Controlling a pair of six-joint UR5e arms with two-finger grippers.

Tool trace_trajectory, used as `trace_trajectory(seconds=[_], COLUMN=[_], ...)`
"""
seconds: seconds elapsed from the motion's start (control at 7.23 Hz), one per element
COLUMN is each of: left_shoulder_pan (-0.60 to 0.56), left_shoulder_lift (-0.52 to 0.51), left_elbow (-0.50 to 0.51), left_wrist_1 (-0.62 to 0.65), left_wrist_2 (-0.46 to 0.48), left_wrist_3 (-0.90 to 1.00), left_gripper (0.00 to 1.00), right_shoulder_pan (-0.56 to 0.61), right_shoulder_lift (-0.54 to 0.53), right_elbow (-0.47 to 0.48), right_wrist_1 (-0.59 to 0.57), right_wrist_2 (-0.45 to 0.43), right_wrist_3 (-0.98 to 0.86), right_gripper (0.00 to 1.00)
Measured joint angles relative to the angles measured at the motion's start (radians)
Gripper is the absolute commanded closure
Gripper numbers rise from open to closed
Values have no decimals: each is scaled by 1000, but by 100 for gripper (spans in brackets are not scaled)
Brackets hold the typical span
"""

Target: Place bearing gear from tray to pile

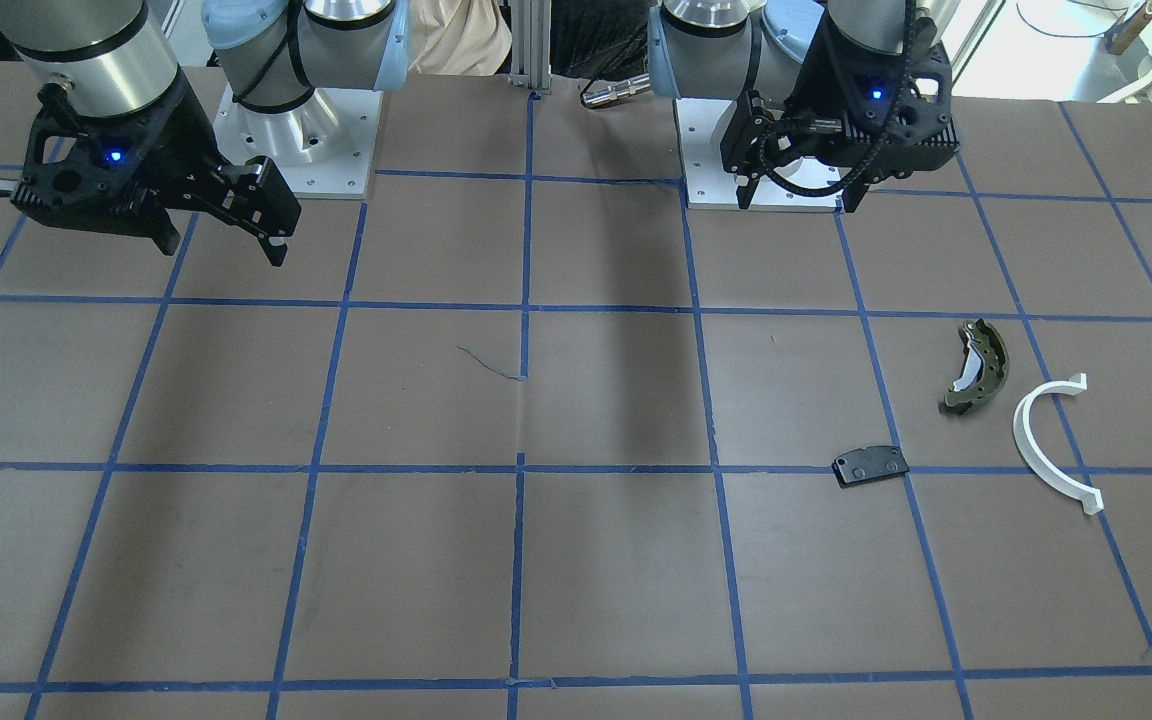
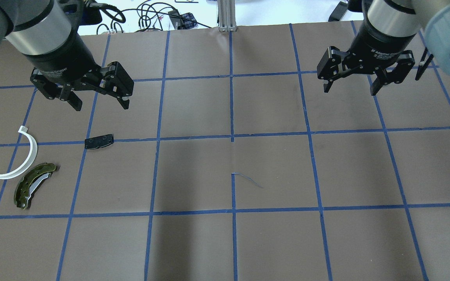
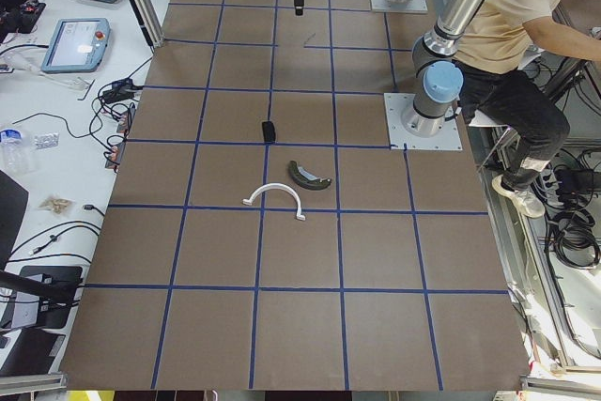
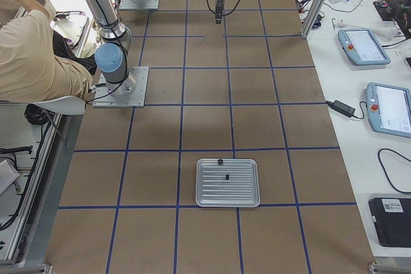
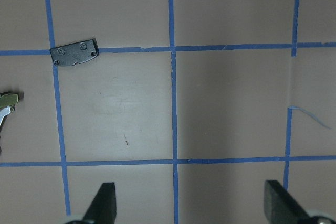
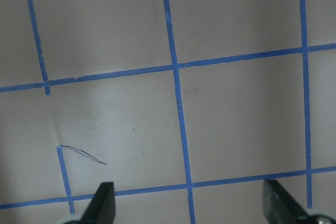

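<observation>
Tray (image 4: 241, 190): nearest thing in the right-end view. It is ribbed metal and lies flat close to the table's right-end edge, midway between the long edges.
Table (image 2: 272, 171): brown, gridded with blue tape.
Left gripper (image 2: 100, 103): hangs high over the left half, jaws spread wide with nothing between them.
Right gripper (image 2: 349, 89): hangs high over the right half, jaws equally wide and empty.
Pile: three loose parts on the left half, well short of the left-end edge.
Half-ring (image 1: 1022, 428): white, outermost of the three, just beside the brake shoe.
Brake shoe (image 1: 991, 365): olive green, curved, lying apart from the pad.
Pad (image 2: 99, 141): black, flat, on a tape line.
Bearing gear: probably one of two tiny dark parts at the tray, one in the middle (image 4: 226, 176) and one at the far rim (image 4: 219, 160). They are too small to tell which.
Progress: nothing done, by the look of it — no gear lies among the pile and neither gripper is near the tray. The reach, pickup, carry across the table and drop all remain.
</observation>
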Motion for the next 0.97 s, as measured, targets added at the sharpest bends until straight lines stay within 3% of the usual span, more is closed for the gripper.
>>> trace_trajectory(seconds=[0.97], left_shoulder_pan=[0], left_shoulder_lift=[-1], left_elbow=[5], left_wrist_1=[0], left_wrist_2=[6], left_wrist_3=[0], left_gripper=[0], right_shoulder_pan=[-5], right_shoulder_lift=[0], right_elbow=[-2], right_wrist_1=[21], right_wrist_2=[1], right_wrist_3=[-2], right_gripper=[0])
